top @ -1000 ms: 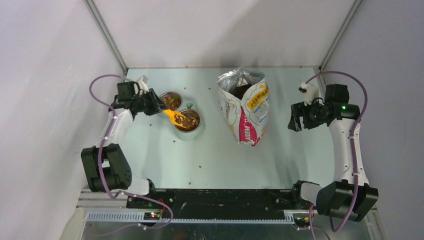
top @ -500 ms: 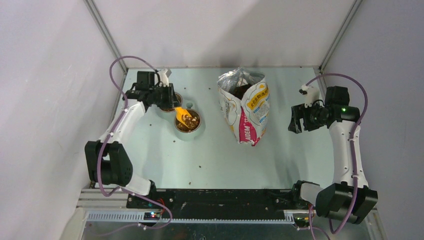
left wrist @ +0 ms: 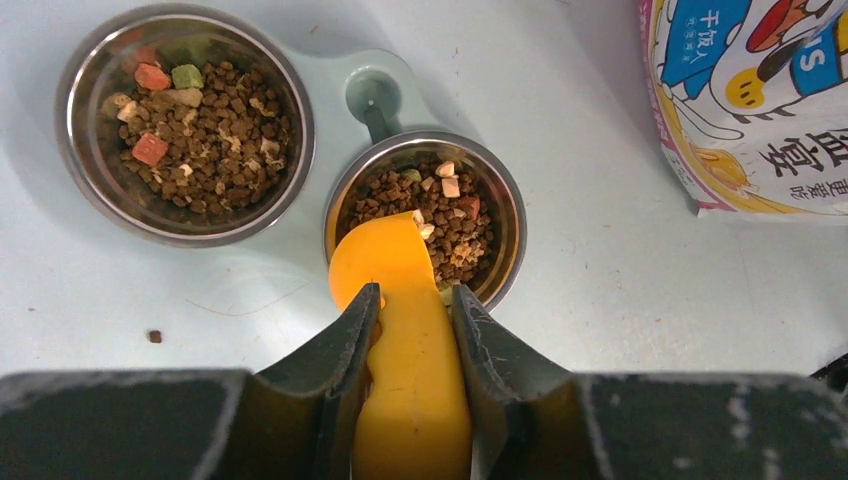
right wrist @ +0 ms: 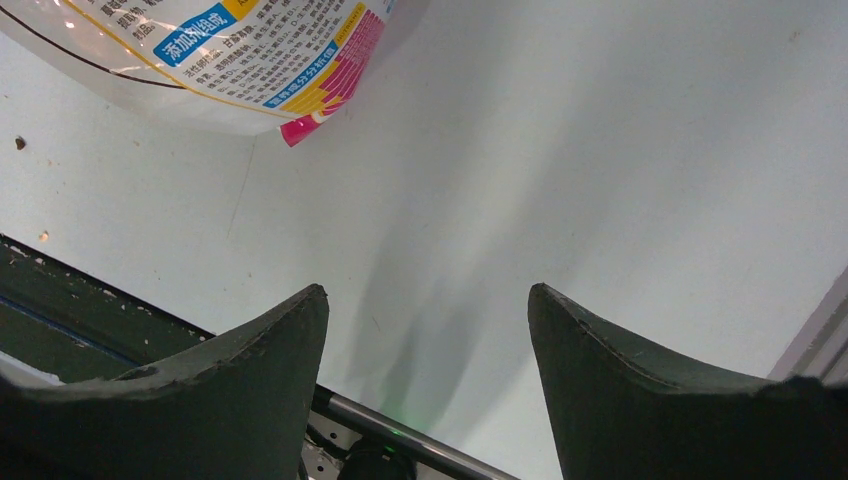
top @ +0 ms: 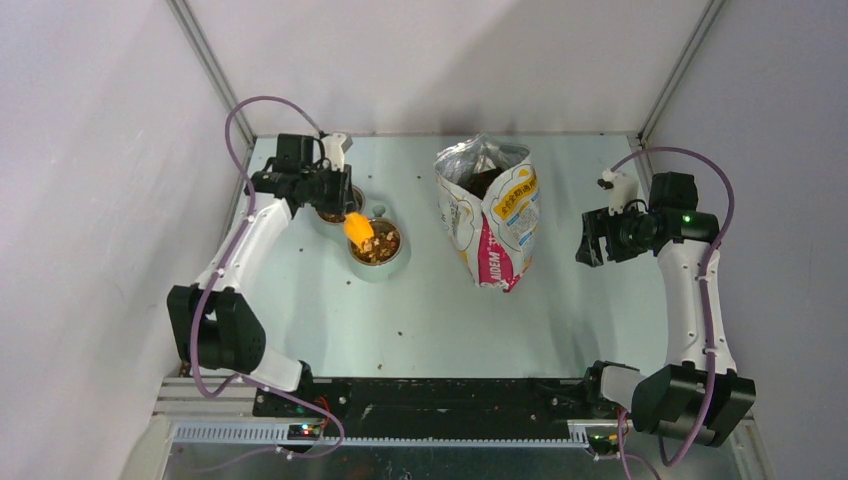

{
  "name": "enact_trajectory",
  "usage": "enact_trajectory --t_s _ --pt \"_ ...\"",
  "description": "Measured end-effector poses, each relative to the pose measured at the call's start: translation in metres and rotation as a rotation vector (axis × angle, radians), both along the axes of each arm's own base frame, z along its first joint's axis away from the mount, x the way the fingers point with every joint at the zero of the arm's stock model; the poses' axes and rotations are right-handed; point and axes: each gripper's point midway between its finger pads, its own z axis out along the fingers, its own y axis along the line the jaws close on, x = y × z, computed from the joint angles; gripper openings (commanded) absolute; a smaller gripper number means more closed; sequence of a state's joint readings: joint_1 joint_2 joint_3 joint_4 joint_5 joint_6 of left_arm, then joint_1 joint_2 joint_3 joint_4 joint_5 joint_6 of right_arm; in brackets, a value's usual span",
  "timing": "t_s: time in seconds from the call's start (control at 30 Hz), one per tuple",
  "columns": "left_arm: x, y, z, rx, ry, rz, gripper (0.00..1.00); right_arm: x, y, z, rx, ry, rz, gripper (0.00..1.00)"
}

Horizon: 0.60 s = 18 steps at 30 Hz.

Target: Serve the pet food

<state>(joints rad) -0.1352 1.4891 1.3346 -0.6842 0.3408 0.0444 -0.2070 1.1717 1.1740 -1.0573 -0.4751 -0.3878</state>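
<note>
Left end effector (left wrist: pixel 415 292) is clamped on the handle of the orange plastic scoop (left wrist: pixel 395 262), one dark finger on each side. The scoop head sticks out just past the fingertips and overlaps the near rim of a shiny round steel bowl (left wrist: pixel 512 215). Pet food (left wrist: pixel 452 222), brown kibble with pale and reddish bits, lies in that bowl directly ahead of the end effector, just beyond the scoop's tip. More kibble fills a second round steel bowl (left wrist: pixel 300 130), ahead and to the left. Both bowls sit in a pale green double stand (left wrist: pixel 375 95). One stray kibble piece (left wrist: pixel 154 336) lies on the pale worktop (left wrist: pixel 600 300), left of the fingers. The white-yellow printed bag (left wrist: pixel 740 100) stands ahead to the right.

Right end effector (right wrist: pixel 428 294) is spread wide with nothing between its fingers, over bare worktop; the bag's bottom edge is ahead-left of it, well apart from the food bowls.
</note>
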Motion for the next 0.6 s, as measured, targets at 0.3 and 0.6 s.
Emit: enact_trajectory --t_s 0.3,0.6 --pt "0.013 -0.004 0.064 -0.02 -0.146 -0.022 0.0 0.001 0.003 -0.003 0.002 0.011 0.012 0.76" --pt "-0.025 -0.005 0.092 -0.258 -0.132 -0.083 0.0 0.002 0.003 -0.003 0.001 0.01 0.015 0.76"
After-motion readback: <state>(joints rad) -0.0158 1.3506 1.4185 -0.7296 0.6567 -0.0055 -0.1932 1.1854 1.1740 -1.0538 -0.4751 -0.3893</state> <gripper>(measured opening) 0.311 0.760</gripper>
